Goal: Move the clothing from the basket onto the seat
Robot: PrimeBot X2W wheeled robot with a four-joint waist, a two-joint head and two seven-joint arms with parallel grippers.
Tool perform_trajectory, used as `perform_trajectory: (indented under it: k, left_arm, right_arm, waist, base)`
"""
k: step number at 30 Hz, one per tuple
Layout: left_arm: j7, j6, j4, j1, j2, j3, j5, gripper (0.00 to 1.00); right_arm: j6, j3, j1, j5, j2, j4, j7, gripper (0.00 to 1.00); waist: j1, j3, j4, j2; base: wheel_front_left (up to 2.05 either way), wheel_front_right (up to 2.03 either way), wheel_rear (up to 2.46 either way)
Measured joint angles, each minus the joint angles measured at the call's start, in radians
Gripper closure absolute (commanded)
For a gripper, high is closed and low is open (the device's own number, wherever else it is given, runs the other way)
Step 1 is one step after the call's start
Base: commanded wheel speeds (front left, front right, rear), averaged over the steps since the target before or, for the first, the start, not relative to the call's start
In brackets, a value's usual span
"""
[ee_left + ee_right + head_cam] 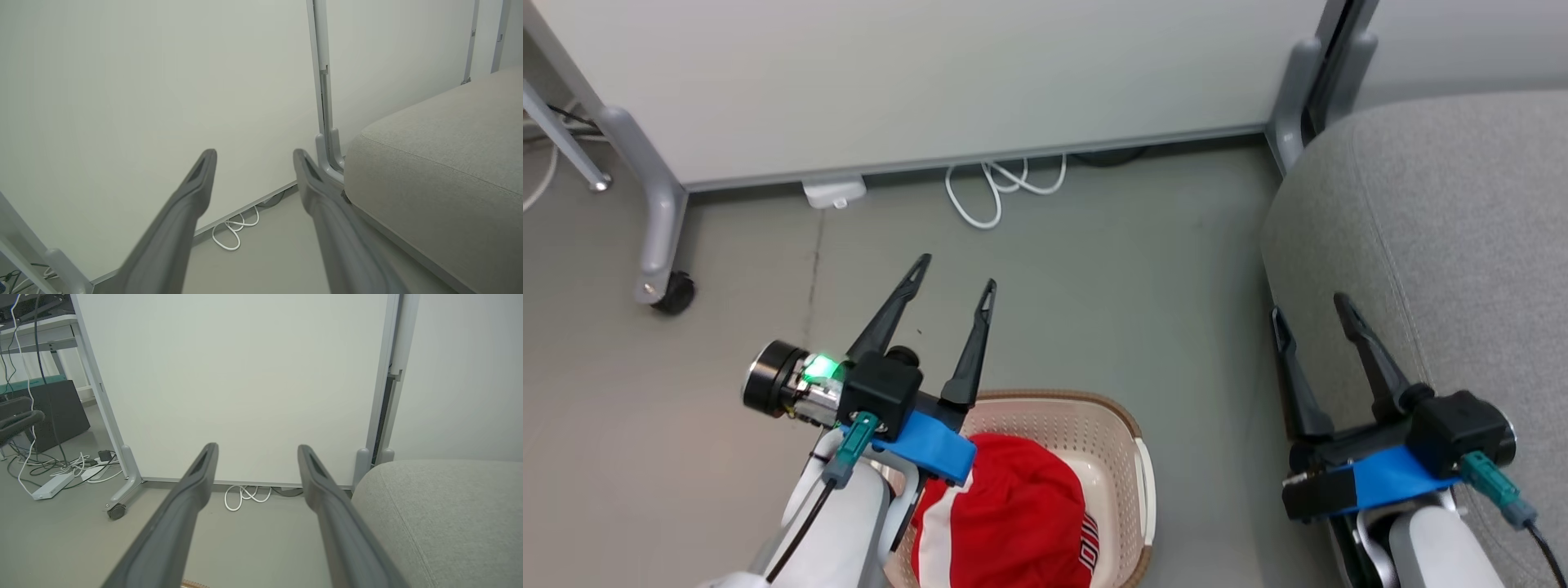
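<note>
So, the clothing (1005, 514) is being cradled in the basket (1058, 398) at the bottom of the head view. It's bunched into a red mound with white stripes, and none of it is being touched yet. The seat (1445, 245) is being shown off to the right, apart from the basket, with bare floor (1094, 286) in between.

Claws: the left gripper (956, 272) is being held spread wide over the left side of the basket, fingers being pointed toward the white partition panel (931, 82), with nothing being gripped. The right gripper (1307, 305) is being held just as wide, also empty, by the seat's near edge.

Handling guess: soft jersey fabric is being dealt with here, so it's probably light, floppy and a bit slidey, and nothing fragile. The best hold is probably being offered by the top of the mound, where a thick fold can be pinched. If only a thin layer is being pinched, it may be lost, and a trailing end could be snagged on the rim.

Writing: some black-and-white lettering (1089, 549) is being shown at the lower right of the pile. It's being folded and cut off by the frame edge, so it can't be read. No brand is being made out anywhere.
</note>
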Motion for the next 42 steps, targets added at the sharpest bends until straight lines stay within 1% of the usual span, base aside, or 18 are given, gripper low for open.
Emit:
perform_trajectory:
  k: [7, 11, 22, 26, 29, 31, 35, 38, 42]
  left_arm:
    - [0.0, -0.033, 0.176, -0.112, 0.037, -0.107, 0.017, 0.0]
    - [0.0, -0.035, 0.273, -0.17, 0.057, -0.196, 0.026, 0.0]
    - [0.0, -0.04, 0.557, -0.339, 0.123, -0.485, -0.046, 0.0]
    - [0.002, -0.04, 0.703, -0.402, 0.128, -0.591, -0.077, 0.0]
    - [0.04, -0.04, 0.801, -0.444, 0.126, -0.682, -0.095, 0.0]
    - [0.059, -0.04, 0.843, -0.477, 0.126, -0.744, -0.098, 0.0]
    - [0.09, -0.04, 0.897, -0.543, 0.134, -0.839, -0.109, 0.0]
    - [0.125, -0.04, 0.925, -0.595, 0.156, -0.88, -0.119, 0.0]
    - [0.184, -0.04, 0.945, -0.647, 0.17, -0.9, -0.137, 0.0]
  right_arm:
    - [0.0, -0.003, -0.082, 0.001, -0.001, -0.029, 0.0, 0.0]
    - [0.0, 0.002, -0.118, 0.005, -0.001, -0.046, 0.0, 0.0]
    - [0.0, 0.022, -0.228, 0.028, -0.001, -0.085, 0.0, 0.0]
    - [0.0, 0.028, -0.268, 0.032, -0.001, -0.104, 0.0, 0.0]
    - [0.0, 0.028, -0.29, 0.036, -0.001, -0.113, 0.0, 0.0]
    - [0.0, 0.028, -0.304, 0.036, -0.001, -0.119, 0.0, 0.0]
    - [0.0, 0.028, -0.326, 0.036, -0.001, -0.132, 0.0, 0.0]
    - [0.0, 0.034, -0.339, 0.036, -0.001, -0.143, 0.0, 0.0]
    - [0.0, 0.037, -0.354, 0.036, -0.001, -0.16, 0.0, 0.0]
  waist:
    - [0.0001, 0.111, -0.039, 0.0]
    - [0.0001, 0.185, -0.066, 0.0]
    - [0.0002, 0.395, -0.135, 0.0]
    - [0.0003, 0.469, -0.153, -0.0001]
    - [0.0003, 0.521, -0.164, -0.0001]
    - [0.0003, 0.555, -0.17, 0.0]
    - [0.0002, 0.622, -0.179, -0.0001]
    - [0.0002, 0.67, -0.182, -0.0001]
    - [0.0002, 0.73, -0.185, -0.0001]
  base:
    - [0.0, 0.0, 0.0]
    - [0.0, 0.0, 0.0]
    - [0.0, 0.0, 0.0]
    - [0.0, 0.0, 0.0]
    - [0.0, 0.0, 0.0]
    - [0.0, 0.0, 0.0]
    - [0.0, 0.0, 0.0]
    - [0.0, 0.0, 0.0]
    - [0.0, 0.0, 0.0]
